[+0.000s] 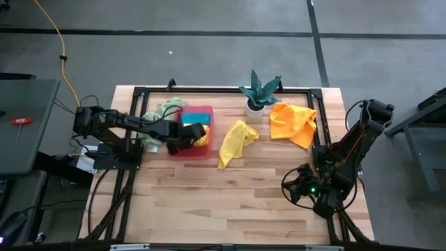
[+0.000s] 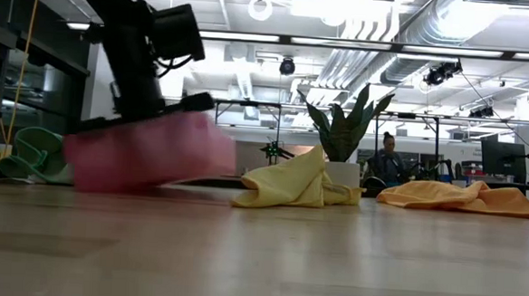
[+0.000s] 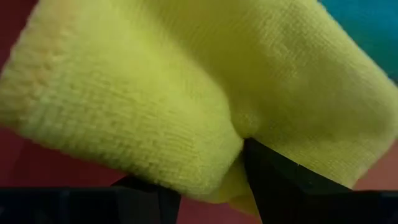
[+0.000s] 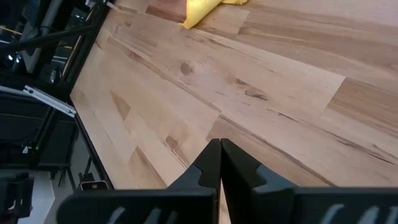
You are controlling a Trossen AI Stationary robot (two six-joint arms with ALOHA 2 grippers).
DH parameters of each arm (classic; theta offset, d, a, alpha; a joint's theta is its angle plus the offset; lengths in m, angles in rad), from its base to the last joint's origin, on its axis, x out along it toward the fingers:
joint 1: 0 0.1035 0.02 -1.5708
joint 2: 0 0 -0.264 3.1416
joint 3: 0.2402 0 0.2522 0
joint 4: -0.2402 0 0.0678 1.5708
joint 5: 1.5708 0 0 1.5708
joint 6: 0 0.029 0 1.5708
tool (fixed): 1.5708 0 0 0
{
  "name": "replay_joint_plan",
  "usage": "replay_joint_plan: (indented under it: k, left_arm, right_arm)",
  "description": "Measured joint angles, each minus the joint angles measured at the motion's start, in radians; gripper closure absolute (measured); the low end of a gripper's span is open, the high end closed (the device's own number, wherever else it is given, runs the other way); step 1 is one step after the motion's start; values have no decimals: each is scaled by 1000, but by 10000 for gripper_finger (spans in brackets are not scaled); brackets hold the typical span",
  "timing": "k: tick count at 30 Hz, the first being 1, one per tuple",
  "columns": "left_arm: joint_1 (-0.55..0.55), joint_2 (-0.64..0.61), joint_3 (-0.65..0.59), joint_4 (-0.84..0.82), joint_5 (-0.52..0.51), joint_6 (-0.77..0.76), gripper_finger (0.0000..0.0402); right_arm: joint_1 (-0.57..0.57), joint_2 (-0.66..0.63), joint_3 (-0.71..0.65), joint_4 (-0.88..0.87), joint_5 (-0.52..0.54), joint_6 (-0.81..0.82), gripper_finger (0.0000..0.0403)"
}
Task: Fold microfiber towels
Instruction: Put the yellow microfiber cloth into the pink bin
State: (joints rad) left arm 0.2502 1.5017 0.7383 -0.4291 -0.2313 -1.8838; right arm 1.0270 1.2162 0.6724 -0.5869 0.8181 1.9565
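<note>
- Left gripper: reaches over the pink tray at the table's rear left. Its fingers are part open at a folded yellow towel, which fills the left wrist view.
- Folded yellow towel: thick, soft, fine looped weave, with a rounded fold edge. One finger presses a dimple into the cloth. In the high view it shows as a small yellow patch at the tray's right side, beside the gripper.
- Teal towel: mostly visible as a folded rectangle, behind the yellow one, in the tray.
- Tray: rigid, rectangular. In the low view it appears tilted, one end raised, though blur makes this uncertain.
- Green towel: pale, crumpled, lying just left of the tray near the table's rear edge.
- Second yellow towel: unfolded, bunched into a long ridge, lying on the table right of the tray and in front of the plant. Apart from both grippers.
- Orange towel: spread loosely with creases, at the rear right, just beside the plant's white pot.
- Right gripper: parked low over bare wood at the table's front right, well apart from all towels. Its fingers are pressed together, holding nothing.
</note>
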Motion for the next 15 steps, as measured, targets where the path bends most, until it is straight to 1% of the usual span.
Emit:
replay_joint_plan:
  k: [3, 10, 15]
  left_arm:
    - [-11, 0, 0, -54, 12, -6, 254]
    - [-17, 0, 22, -68, 12, -17, 262]
    - [-14, 0, 85, -193, 15, -17, 267]
  right_arm:
    - [0, 0, 0, 0, 0, 1, 403]
    - [0, 0, 0, 2, 0, 10, 403]
    - [0, 0, 0, 3, 0, 10, 403]
